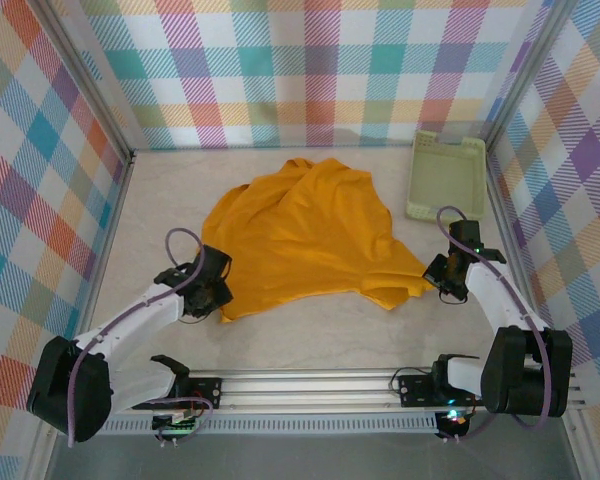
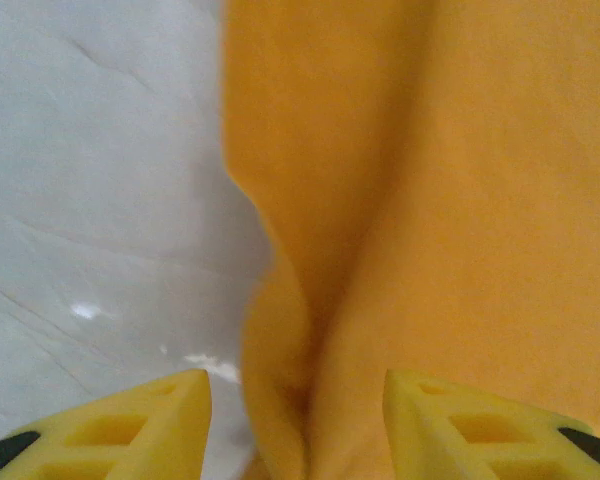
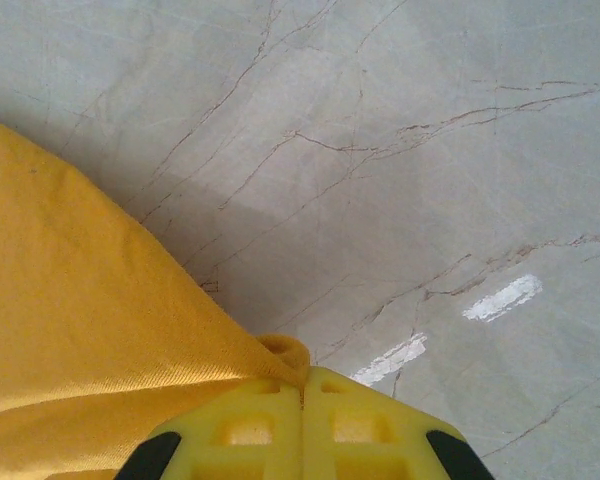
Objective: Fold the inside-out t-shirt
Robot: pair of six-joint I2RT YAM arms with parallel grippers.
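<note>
Right jaws pinching t-shirt point(image 3: 80, 330) corner, left jaws astride fold

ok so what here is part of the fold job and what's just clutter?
Job: t-shirt; right gripper, shut on its corner; left gripper, open astride a fold.
Lying about: pale green basket, far right.

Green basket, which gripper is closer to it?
Right. The right gripper grips the t-shirt corner in front of the basket; the left gripper is across the t-shirt, far away.
</note>
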